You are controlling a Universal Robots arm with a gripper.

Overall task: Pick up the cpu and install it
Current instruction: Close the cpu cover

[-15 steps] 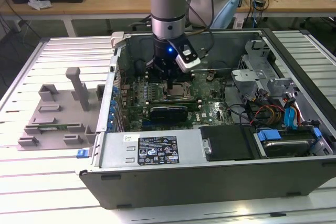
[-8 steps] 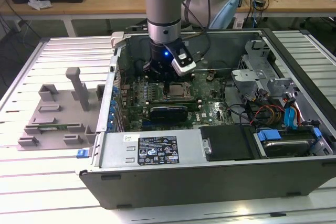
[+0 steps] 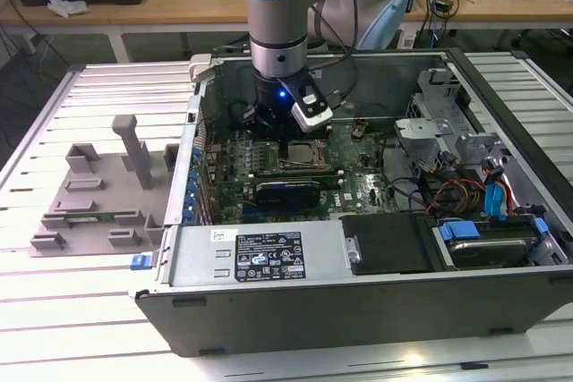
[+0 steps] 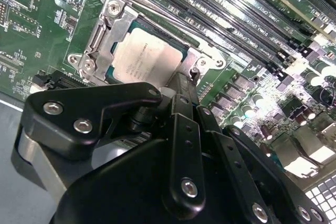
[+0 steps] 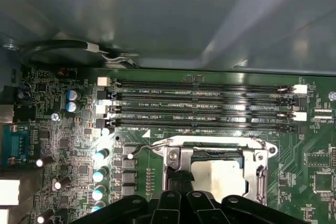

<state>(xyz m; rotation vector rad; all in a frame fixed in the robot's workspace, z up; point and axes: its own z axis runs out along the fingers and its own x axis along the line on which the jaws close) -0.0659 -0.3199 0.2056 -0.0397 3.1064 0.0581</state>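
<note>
Gripper (image 4: 181, 81) low over the socket, cpu seated in it.
The cpu (image 4: 143, 59) lies flat inside the metal socket frame (image 4: 100, 40) on the motherboard (image 4: 31, 30), just beside the memory slots (image 5: 199, 103). The gripper's fingers are drawn together with nothing between them, tips at the cpu's edge; touching or just above, cannot tell. The arm (image 3: 279, 6) stands upright inside the open computer case (image 3: 358, 310). The grey tray blocks (image 3: 98, 194) sit well apart, outside the case on the exterior view's left.
</note>
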